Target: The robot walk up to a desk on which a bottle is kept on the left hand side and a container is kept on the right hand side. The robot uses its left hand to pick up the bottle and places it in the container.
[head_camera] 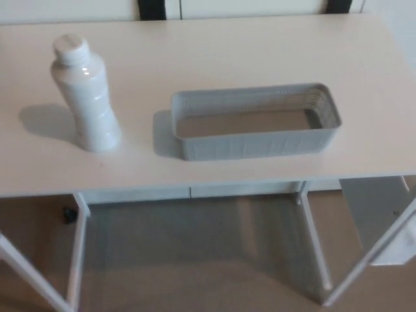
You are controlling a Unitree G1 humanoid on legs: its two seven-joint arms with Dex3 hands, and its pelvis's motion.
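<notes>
A white plastic bottle (86, 94) with a white cap stands upright on the left part of the white desk (214, 52). To its right, near the desk's front edge, lies a long grey perforated container (255, 129), empty inside. A gap of bare desk separates the two. Neither of my hands shows in the head view.
The desk's white legs (77, 250) and frame stand on a brown floor below the front edge. A white panel (374, 214) hangs at the lower right. Dark strips (151, 9) show behind the desk's far edge.
</notes>
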